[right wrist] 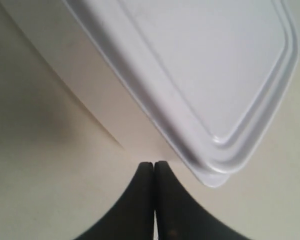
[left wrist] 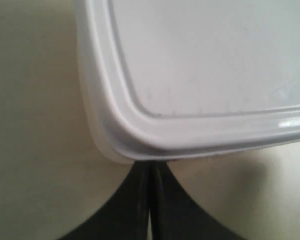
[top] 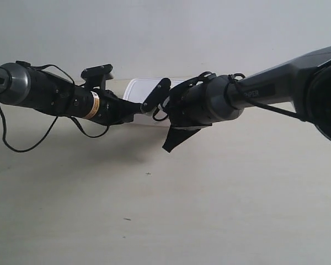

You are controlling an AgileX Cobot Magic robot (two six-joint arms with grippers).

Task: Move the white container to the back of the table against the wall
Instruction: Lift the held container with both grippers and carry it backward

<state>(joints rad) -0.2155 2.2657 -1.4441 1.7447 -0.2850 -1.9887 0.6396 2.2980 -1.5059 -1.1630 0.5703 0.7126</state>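
The white container (top: pixel 137 87) sits far back on the table (top: pixel 182 215), close under the wall (top: pixel 165 33), partly hidden by both arms. In the left wrist view its lid (left wrist: pixel 215 65) fills the upper right of the frame. My left gripper (left wrist: pixel 151 165) is shut and empty, with its tips touching the box's rounded corner under the rim. In the right wrist view the container (right wrist: pixel 205 75) lies a short way off. My right gripper (right wrist: pixel 154 165) is shut on nothing, apart from the box's corner. The two wrists meet in front of the box in the exterior view.
The arm at the exterior view's left (top: pixel 49 91) trails a loose black cable (top: pixel 22 148) down to the table. The arm at the exterior view's right (top: pixel 276 88) reaches in from the frame's edge. Tiny dark specks (top: pixel 148 174) dot the beige surface.
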